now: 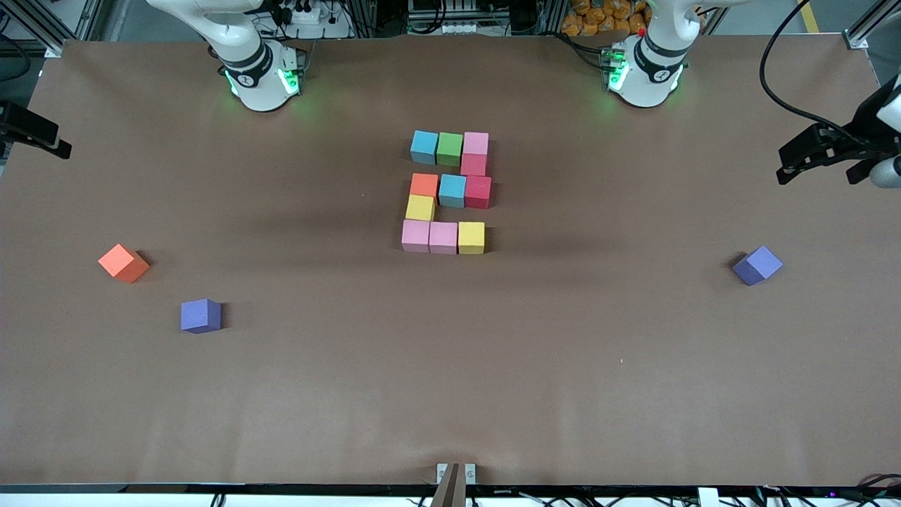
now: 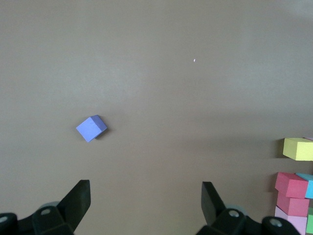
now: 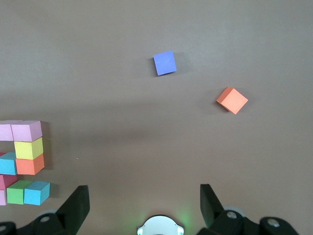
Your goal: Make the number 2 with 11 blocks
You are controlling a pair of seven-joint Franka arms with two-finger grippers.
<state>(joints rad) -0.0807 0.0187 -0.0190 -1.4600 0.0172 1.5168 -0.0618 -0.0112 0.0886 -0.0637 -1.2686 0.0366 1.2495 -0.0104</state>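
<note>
Both grippers, left gripper [image 2: 144, 205] and right gripper [image 3: 144, 208], gape wide (bodies cropped), holding nothing.

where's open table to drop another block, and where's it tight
Bare: the wide strip of table nearer the camera than the purple cubes, and between the orange cube and the number 2. Tight: inside the 2's notches.
</note>
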